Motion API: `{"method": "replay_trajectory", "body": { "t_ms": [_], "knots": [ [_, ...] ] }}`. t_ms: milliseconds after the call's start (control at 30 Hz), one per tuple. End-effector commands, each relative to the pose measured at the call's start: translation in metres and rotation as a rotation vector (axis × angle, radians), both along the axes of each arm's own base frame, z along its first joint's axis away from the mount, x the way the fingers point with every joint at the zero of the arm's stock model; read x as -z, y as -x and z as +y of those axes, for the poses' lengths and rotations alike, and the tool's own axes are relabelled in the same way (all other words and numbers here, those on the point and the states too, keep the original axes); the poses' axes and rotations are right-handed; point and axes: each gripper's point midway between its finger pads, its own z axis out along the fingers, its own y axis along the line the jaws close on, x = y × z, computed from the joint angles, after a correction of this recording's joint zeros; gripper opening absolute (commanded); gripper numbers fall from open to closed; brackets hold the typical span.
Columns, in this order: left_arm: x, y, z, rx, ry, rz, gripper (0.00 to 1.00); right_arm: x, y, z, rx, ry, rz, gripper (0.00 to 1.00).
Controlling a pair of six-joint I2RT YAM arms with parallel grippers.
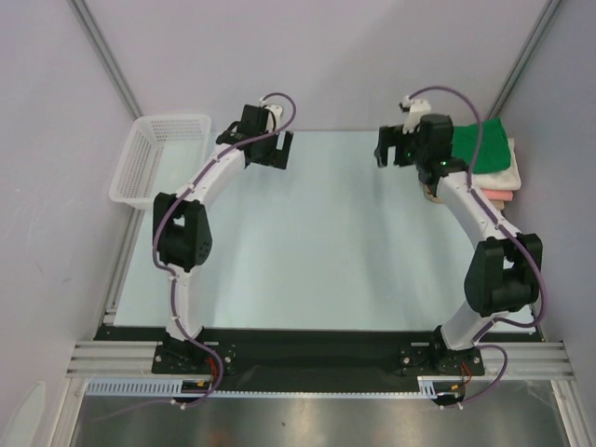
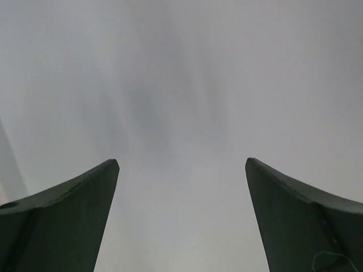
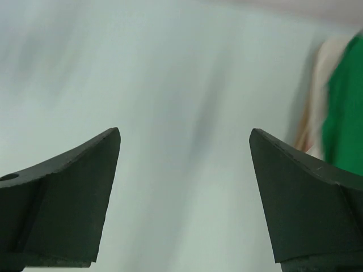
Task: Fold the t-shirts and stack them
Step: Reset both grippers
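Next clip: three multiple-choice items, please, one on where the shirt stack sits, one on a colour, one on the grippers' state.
1. Where is the stack of t-shirts? A) far right of the table B) table's middle C) near left corner
2. Which shirt lies on top? A) pink B) green C) cream
3. The left gripper and right gripper are: A) both open, empty B) left shut on cloth C) right shut on cloth
Answers: A, the stack lies at the far right edge; B, the green t-shirt covers the cream t-shirt and pink t-shirt; A, both wrist views show wide jaws with nothing between.
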Motion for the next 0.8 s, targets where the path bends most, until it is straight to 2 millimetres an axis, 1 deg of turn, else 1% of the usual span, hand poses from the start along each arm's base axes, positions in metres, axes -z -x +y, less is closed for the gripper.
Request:
{"method": "replay_trajectory", "body": {
  "t_ms": [0, 33, 67, 100, 133, 167, 233, 267, 333, 367, 400, 467, 500, 567, 600, 767],
  "knots": [
    [-0.038, 0.002, 0.021, -0.091, 0.067, -0.159, 1.00, 0.035, 0.016, 0.007, 0.114, -0.099, 0.105, 1.00],
    [-0.052, -0.002, 0.019, -0.086, 0.094, -0.232, 1.00, 0.029, 0.023, 0.015, 0.115, -0.097, 0.086, 1.00],
    [-0.068, 0.006, 0.021, -0.082, 0.109, -0.268, 1.00, 0.038, 0.030, 0.018, 0.116, -0.085, 0.097, 1.00],
    [-0.068, 0.010, 0.022, -0.085, 0.114, -0.265, 1.00, 0.036, 0.032, 0.014, 0.153, -0.066, 0.080, 1.00],
    [-0.066, 0.015, 0.026, -0.096, 0.105, -0.246, 1.00, 0.025, 0.037, 0.020, 0.141, -0.058, 0.038, 1.00],
    [-0.070, 0.018, 0.028, -0.106, 0.103, -0.244, 1.00, 0.030, 0.040, 0.021, 0.144, -0.045, 0.040, 1.00],
    [-0.072, 0.022, 0.034, -0.123, 0.091, -0.244, 1.00, 0.024, 0.045, 0.021, 0.154, -0.036, 0.019, 1.00],
    [-0.080, 0.025, 0.037, -0.120, 0.091, -0.260, 1.00, 0.024, 0.047, 0.023, 0.149, -0.035, 0.019, 1.00],
    [-0.077, 0.031, 0.040, -0.110, 0.072, -0.265, 1.00, 0.027, 0.050, 0.023, 0.150, -0.029, 0.025, 1.00],
    [-0.084, 0.034, 0.041, -0.105, 0.074, -0.280, 1.00, 0.027, 0.053, 0.025, 0.145, -0.030, 0.029, 1.00],
    [-0.078, 0.037, 0.042, -0.100, 0.065, -0.268, 1.00, 0.029, 0.054, 0.025, 0.149, -0.028, 0.037, 1.00],
    [-0.082, 0.041, 0.042, -0.096, 0.073, -0.283, 1.00, 0.030, 0.059, 0.027, 0.143, -0.024, 0.047, 1.00],
    [-0.076, 0.043, 0.042, -0.098, 0.077, -0.271, 1.00, 0.033, 0.062, 0.028, 0.148, -0.019, 0.056, 1.00],
    [-0.075, 0.045, 0.038, -0.084, 0.096, -0.266, 1.00, 0.030, 0.067, 0.030, 0.139, -0.020, 0.057, 1.00],
    [-0.072, 0.046, 0.038, -0.083, 0.100, -0.258, 1.00, 0.030, 0.069, 0.030, 0.137, -0.012, 0.059, 1.00],
    [-0.069, 0.044, 0.033, -0.075, 0.117, -0.251, 1.00, 0.031, 0.073, 0.032, 0.135, -0.007, 0.073, 1.00]
  ]
}}
